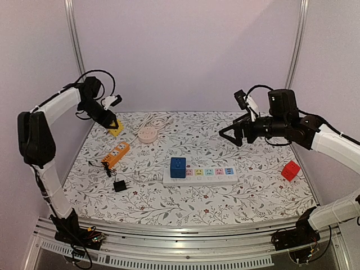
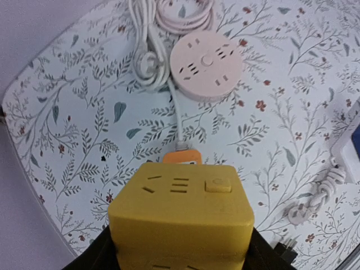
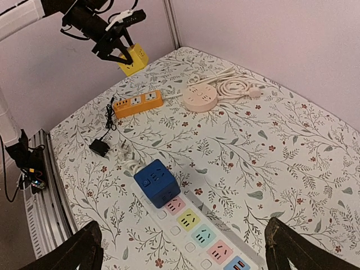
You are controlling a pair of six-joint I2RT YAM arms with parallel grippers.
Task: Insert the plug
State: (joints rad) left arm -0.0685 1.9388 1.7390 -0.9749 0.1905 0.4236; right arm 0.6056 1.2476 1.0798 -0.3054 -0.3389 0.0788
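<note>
Yellow cube (image 2: pixel 180 219); slotted face upward

left arm (image 1: pixel 56 104): bent, reaching to upper left of frame | left gripper (image 1: pixel 112 122): angled down, clamped on yellow cube (image 1: pixel 116 129) | right arm (image 1: pixel 332 140): raised at right | right gripper (image 1: pixel 228 134): pointing left, jaws wide apart

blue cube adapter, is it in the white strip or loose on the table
In, it seems: the blue cube adapter stands upright, flush on the end socket of the white power strip; its pins are hidden.
</note>
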